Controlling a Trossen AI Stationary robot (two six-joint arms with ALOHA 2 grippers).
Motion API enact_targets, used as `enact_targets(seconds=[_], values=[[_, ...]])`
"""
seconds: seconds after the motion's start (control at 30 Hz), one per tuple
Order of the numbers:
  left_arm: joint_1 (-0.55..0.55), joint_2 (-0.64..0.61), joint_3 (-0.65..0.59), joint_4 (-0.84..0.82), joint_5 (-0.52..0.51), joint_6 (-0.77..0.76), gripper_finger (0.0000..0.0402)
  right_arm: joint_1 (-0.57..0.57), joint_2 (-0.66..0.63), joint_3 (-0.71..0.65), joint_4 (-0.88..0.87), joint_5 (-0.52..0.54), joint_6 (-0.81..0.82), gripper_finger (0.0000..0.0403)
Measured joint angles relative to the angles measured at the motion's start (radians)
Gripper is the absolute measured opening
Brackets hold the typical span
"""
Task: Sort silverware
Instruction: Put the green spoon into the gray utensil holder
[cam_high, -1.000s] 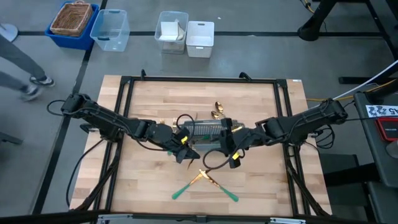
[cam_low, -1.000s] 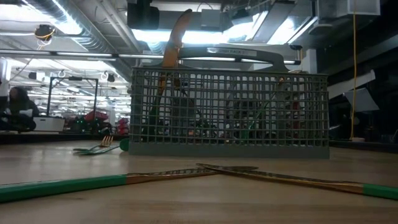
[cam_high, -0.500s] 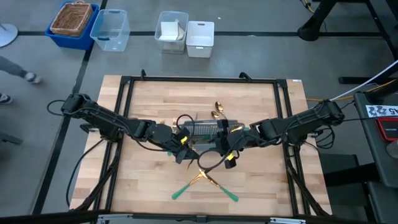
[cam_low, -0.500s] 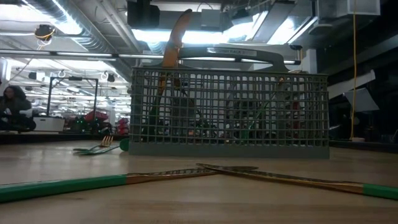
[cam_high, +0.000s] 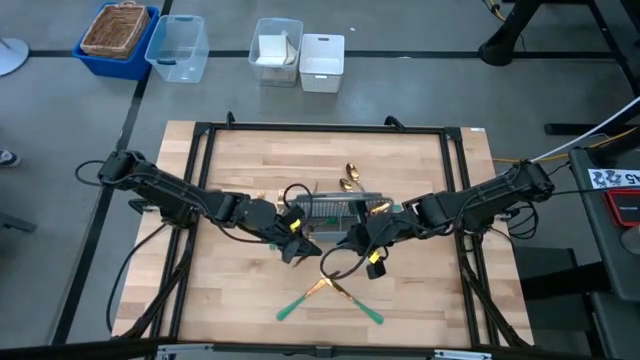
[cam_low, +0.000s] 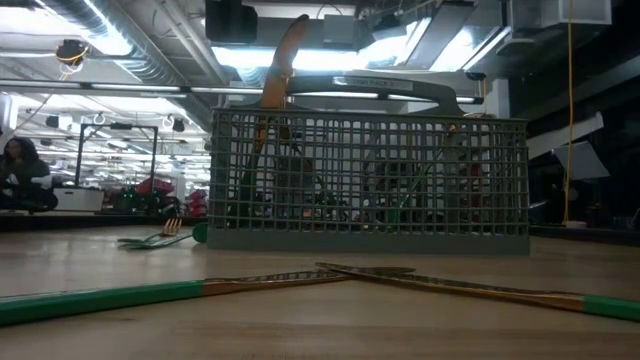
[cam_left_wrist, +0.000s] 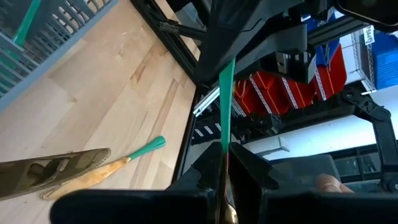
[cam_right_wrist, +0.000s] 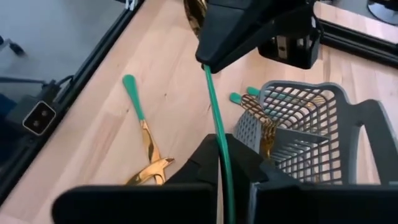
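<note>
both arms reach in from the sides and meet just in front of the grey mesh caddy (cam_high: 335, 211), which stands near the middle of the worktop (cam_high: 250, 160). the wrist views seem to show a single slim teal-handled piece (cam_right_wrist: 219, 140) spanning the two tools: the right tool (cam_right_wrist: 227, 186) has its fingers closed on the green handle, and in the left wrist view the left tool (cam_left_wrist: 225, 180) is likewise clamped on a teal handle that runs up into the dark body of the other arm. this reads as a handover, held in the air beside the caddy so that one arm can re-grip the handle at a better angle for dropping it upright into a compartment; which arm will let go cannot be told. the rest of the silverware is spread about: two teal-handled pieces lie crossed (cam_high: 330, 290) on the worktop in front of the caddy, waiting to be picked; some gold pieces (cam_high: 349, 178) lie behind the caddy; a fork (cam_low: 160, 236) lies at its side in the low view; and several pieces stand inside (cam_low: 275, 100), handles down, one gold end rising above the rim, so sorting looks partly done.
</note>
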Motion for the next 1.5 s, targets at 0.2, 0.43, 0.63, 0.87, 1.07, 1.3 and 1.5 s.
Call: enact_targets(seconds=[0.2,0.43,0.63,0.87,1.07,1.3,1.5], values=[[0.001,0.001,0.000,0.039,-0.007,0.162,0.0017,0.000,-0.002,0.000,-0.011,-0.008,0.066,0.0007],[0.022,0.000,0.000,0.210,-0.007,0.331,0.0017,-0.003,-0.027,0.001,-0.073,-0.003,0.197,0.0007],[0.061,-0.013,0.000,0.316,-0.007,0.449,0.0017,-0.001,-0.091,0.001,-0.175,0.049,0.291,0.0009],[0.099,-0.058,0.000,0.341,-0.008,0.584,0.0017,-0.001,-0.196,0.001,-0.323,0.197,0.396,0.0007],[0.121,-0.085,0.000,0.349,-0.031,0.700,0.0017,-0.001,-0.287,0.001,-0.386,0.269,0.499,0.0008],[0.149,-0.083,0.000,0.337,-0.156,0.798,0.0017,-0.001,-0.347,0.001,-0.388,0.270,0.515,0.0011],[0.170,-0.082,0.000,0.337,-0.165,0.858,0.0032,-0.001,-0.384,0.001,-0.389,0.275,0.513,0.0007]])
